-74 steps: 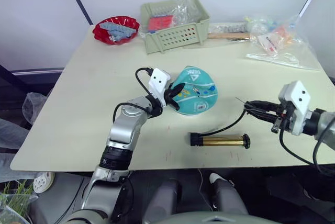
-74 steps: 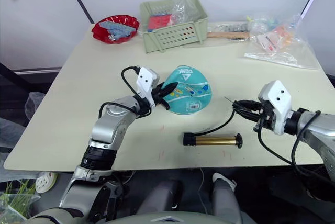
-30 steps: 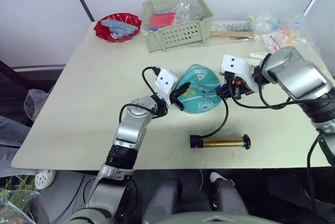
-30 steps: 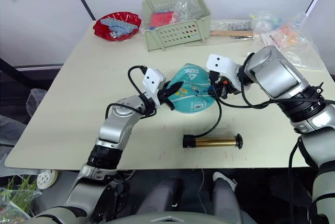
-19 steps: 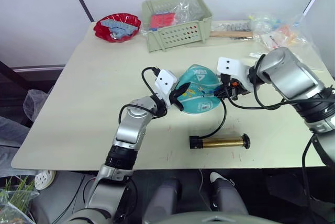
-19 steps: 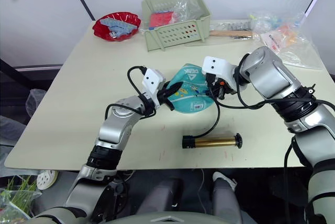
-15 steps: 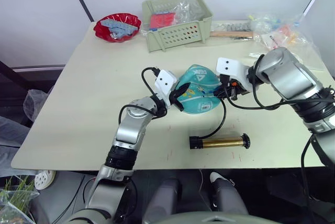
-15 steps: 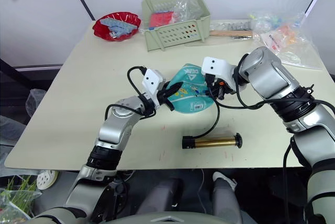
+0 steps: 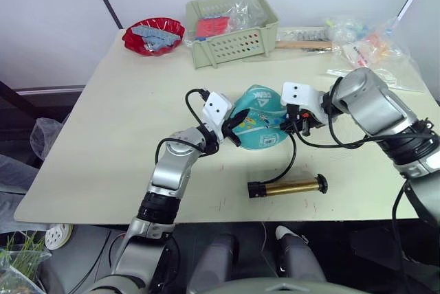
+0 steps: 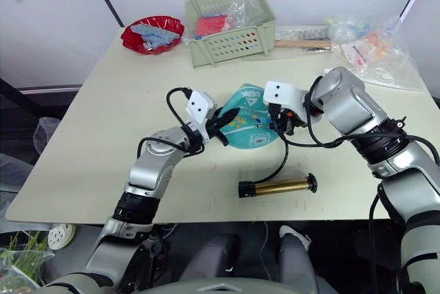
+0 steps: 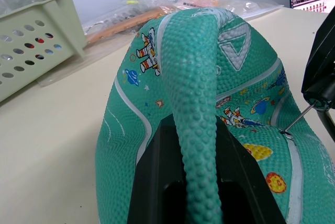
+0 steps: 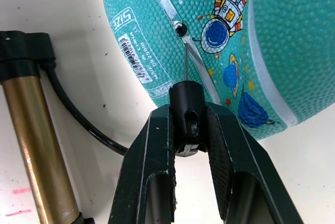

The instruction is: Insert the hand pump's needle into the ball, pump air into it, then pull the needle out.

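The ball [image 9: 260, 118] lies near the middle of the table [image 9: 117, 122], teal with a pebbled skin, white stripes, a white triangle logo and small cartoon prints of astronauts, planets and stars; it is slack, with a raised fold along one side. The left gripper [image 9: 231, 127] is clenched on that fold, and the left wrist view shows the ridge of rubber running between its black fingers [image 11: 157, 182]. The right gripper [image 10: 282, 123] sits at the ball's other side, clamped on the black fitting at the end of the hose [image 9: 289, 159]. From the head views the needle cannot be made out, but the right wrist view shows the needle [image 12: 185, 59] as a thin pin rising from the fitting to the dark valve hole on a white stripe, its tip at the hole; how deep it sits cannot be told. The same view shows a white size label on the ball. The pump [image 9: 287, 187] lies flat on the table nearer the robot than the ball, apart from it, the hose curving up to the right gripper.
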Action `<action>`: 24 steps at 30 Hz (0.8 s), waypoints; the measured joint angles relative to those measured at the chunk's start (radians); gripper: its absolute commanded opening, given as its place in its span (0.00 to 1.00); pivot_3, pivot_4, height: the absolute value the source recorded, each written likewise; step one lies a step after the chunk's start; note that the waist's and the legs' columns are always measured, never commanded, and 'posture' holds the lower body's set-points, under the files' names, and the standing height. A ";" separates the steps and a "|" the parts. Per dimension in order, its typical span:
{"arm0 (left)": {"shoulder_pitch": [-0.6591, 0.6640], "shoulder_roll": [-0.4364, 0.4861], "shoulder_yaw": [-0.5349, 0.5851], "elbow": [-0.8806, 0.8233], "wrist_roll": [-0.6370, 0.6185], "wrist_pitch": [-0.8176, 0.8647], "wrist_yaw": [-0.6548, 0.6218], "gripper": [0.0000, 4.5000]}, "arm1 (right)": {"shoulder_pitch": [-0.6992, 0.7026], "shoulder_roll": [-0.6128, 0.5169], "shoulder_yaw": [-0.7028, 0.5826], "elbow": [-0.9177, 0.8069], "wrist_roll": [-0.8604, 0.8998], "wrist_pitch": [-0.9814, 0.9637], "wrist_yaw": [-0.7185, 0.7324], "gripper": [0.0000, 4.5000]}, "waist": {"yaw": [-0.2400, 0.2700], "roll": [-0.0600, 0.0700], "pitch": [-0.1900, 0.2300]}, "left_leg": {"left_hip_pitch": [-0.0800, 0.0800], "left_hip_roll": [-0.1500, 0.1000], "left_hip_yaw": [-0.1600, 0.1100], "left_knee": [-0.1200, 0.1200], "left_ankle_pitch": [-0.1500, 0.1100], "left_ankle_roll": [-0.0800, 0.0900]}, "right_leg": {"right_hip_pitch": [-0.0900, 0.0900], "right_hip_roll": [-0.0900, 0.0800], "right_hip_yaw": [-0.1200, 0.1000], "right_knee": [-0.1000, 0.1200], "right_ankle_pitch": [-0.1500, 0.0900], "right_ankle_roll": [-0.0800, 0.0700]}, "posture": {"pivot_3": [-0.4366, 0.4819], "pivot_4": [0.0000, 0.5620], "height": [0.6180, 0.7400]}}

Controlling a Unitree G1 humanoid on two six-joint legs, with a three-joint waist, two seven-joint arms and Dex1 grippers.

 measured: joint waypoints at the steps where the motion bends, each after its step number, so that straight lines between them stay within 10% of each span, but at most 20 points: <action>1: 0.000 0.001 0.000 0.000 0.000 0.000 0.000 0.00 | 0.000 0.003 0.000 0.000 -0.004 0.000 0.000 0.07 | 0.000 0.000 0.000 | 0.000 0.000 0.000 0.000 0.000 0.000 | 0.000 0.000 0.000 0.000 0.000 0.000 | 0.48 0.27 1.00; 24: 0.002 0.002 -0.001 0.006 0.000 -0.014 -0.002 0.00 | 0.000 0.005 -0.013 -0.007 -0.014 -0.023 0.030 0.07 | 0.000 0.000 0.000 | 0.000 0.000 0.000 0.000 0.000 0.000 | 0.000 0.000 0.000 0.000 0.000 0.000 | 0.48 0.27 1.00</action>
